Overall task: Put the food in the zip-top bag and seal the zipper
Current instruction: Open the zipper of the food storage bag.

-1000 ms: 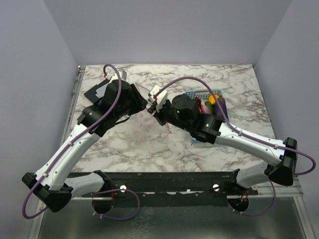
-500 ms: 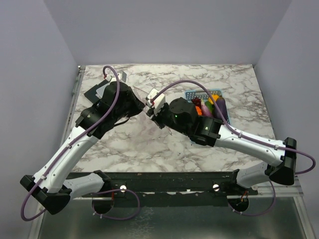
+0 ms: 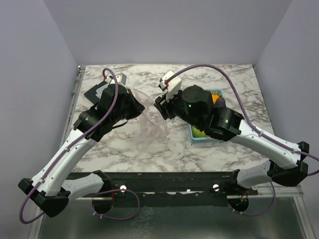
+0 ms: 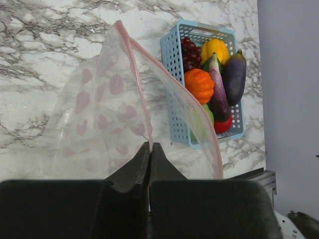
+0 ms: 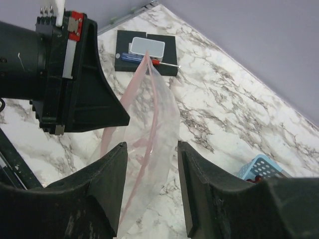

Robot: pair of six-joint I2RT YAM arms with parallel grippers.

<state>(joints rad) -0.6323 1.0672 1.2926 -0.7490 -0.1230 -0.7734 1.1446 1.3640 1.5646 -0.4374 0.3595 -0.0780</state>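
My left gripper (image 4: 150, 145) is shut on the pinkish-red zipper (image 4: 136, 67) of the clear zip-top bag (image 4: 99, 114), pinching one side of its mouth. The mouth gapes open, its other lip curving right. My right gripper (image 5: 151, 147) stands open just above the bag (image 5: 157, 117), fingers apart on either side, holding nothing. The food lies in a light-blue basket (image 4: 172, 64): orange pumpkin (image 4: 199, 84), purple eggplants (image 4: 234, 74), dark grapes (image 4: 188, 47), a yellow piece (image 4: 214, 49), a red tomato (image 4: 223, 124). From above, both grippers (image 3: 141, 106) (image 3: 160, 107) meet mid-table over the bag (image 3: 154, 122).
A black box with a white case and a small screwdriver (image 5: 147, 57) sits at the far left of the marble table (image 3: 149, 149). The basket (image 3: 199, 135) lies partly under my right arm. Purple walls close in the back and sides.
The right gripper has opened, let go of the bag and drawn back toward the far right. The left gripper now holds the bag's mouth edge alone, having barely moved.
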